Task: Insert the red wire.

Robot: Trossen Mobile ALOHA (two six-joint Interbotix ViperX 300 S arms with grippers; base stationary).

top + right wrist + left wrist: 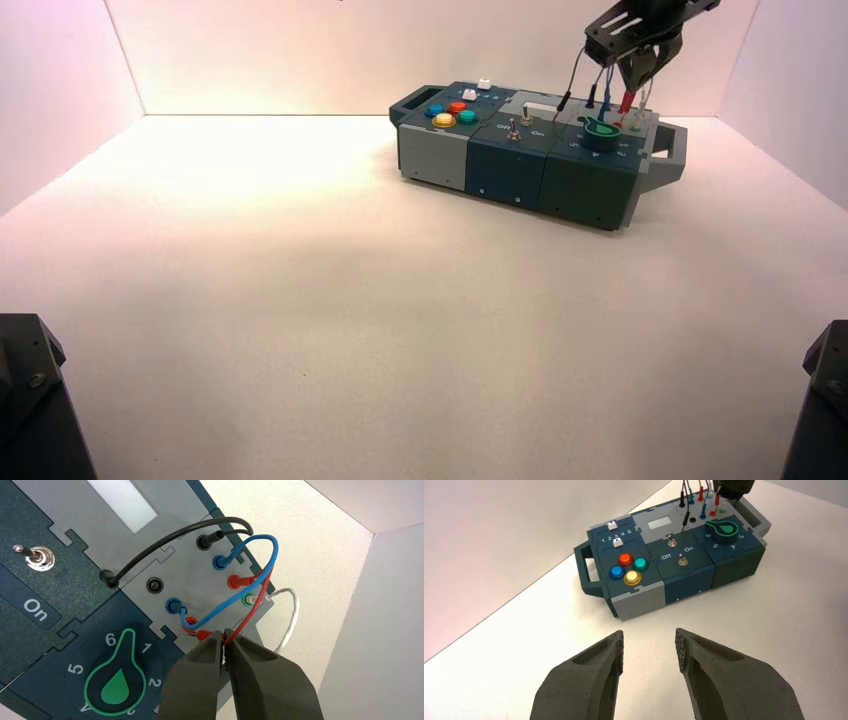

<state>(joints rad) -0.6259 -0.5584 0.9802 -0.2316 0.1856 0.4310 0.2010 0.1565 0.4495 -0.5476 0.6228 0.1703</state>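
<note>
Pale table [300, 300], pale walls behind and at both sides. L→R in the high view unless noted.

Lower left: left arm [35, 400], one dark section. Left gripper [649, 634], seen in its own wrist view: fingers apart, nothing between them.

Upper middle to upper right: one box [510, 185], sitting at an angle. On it, L→R:
- 4 buttons: 1 blue [435, 110], 1 yellow [444, 120], 1 red [457, 107], 1 green [467, 117]
- 2 white sliders [615, 534], behind the buttons
- 2 toggle switches [677, 552]
- 1 knob [115, 685], pointer between 6 and 1
- 8 sockets, 2 rows of 4: 2 each black, blue, red, green

4 leads:
- 1 black lead [175, 533], one plug in the rear black socket, the other out
- 1 blue lead [225, 603], both ends plugged
- 1 red wire [261, 595], one plug in the rear red socket; its loose red plug [204, 634] is just beside the front red socket [190, 623], tip not in
- 1 white lead [294, 615], one end at the rear green socket, other end hidden

Upper right, over the box's right end: right gripper [226, 634], clamped on the red wire at its loose plug end.
</note>
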